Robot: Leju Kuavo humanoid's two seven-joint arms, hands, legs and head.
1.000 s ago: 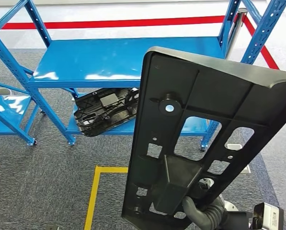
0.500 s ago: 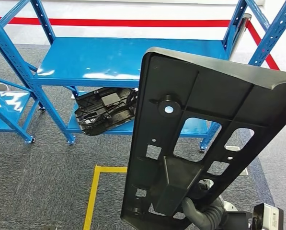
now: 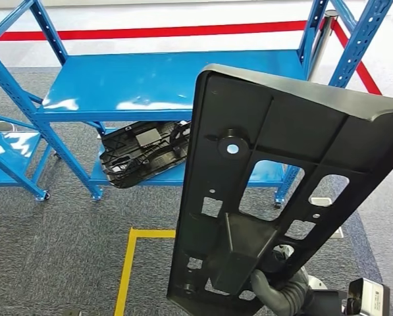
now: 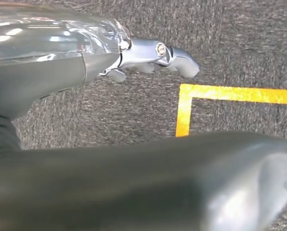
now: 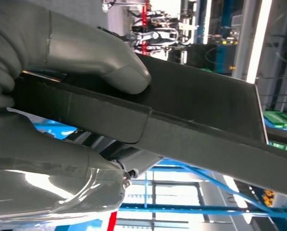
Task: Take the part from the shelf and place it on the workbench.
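A large black plastic part (image 3: 284,131) with several cut-outs stands upright close in front of me, held at its lower end by my right hand (image 3: 278,293). In the right wrist view the thumb and fingers (image 5: 98,57) clamp the part's edge (image 5: 193,120). A second black part (image 3: 144,151) lies on the lower level of the blue shelf (image 3: 174,82). My left hand (image 4: 62,62) hangs over the grey carpet, fingers apart and holding nothing.
The blue shelf's top level is bare and glossy. A smaller blue rack (image 3: 10,141) stands to the left. Yellow tape (image 3: 127,263) marks a box on the carpet before the shelf. A red line (image 3: 159,31) runs along the floor behind.
The whole view swayed slightly sideways and back, so the camera moved. The black part stays in my right hand in the same pose.
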